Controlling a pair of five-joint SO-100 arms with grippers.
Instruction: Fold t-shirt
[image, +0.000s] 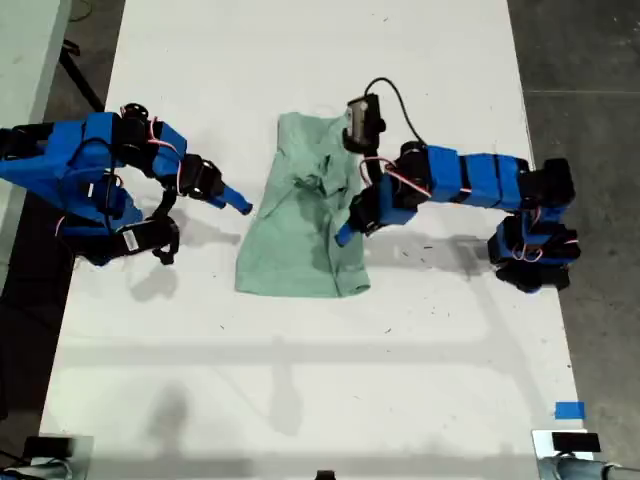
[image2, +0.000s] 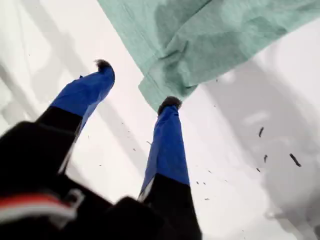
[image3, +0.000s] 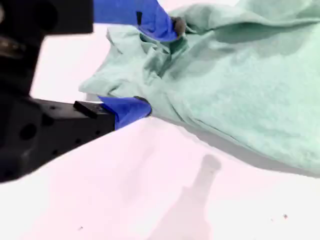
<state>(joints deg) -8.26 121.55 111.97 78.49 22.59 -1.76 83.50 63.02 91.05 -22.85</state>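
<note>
T-shirt (image: 300, 215) between tools; second tool (image3: 157, 65) straddling crumpled edge.

The t-shirt (image: 300, 235) is plain pale mint green, with no pattern. The table (image: 300, 380) is white. Both arms are blue with black parts. A tape (image: 569, 410) is blue.

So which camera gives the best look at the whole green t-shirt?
The exterior view: it shows the whole t-shirt, partly folded and rumpled, on the white table. The first wrist view catches only a corner; the second wrist view, a bunched edge.
</note>
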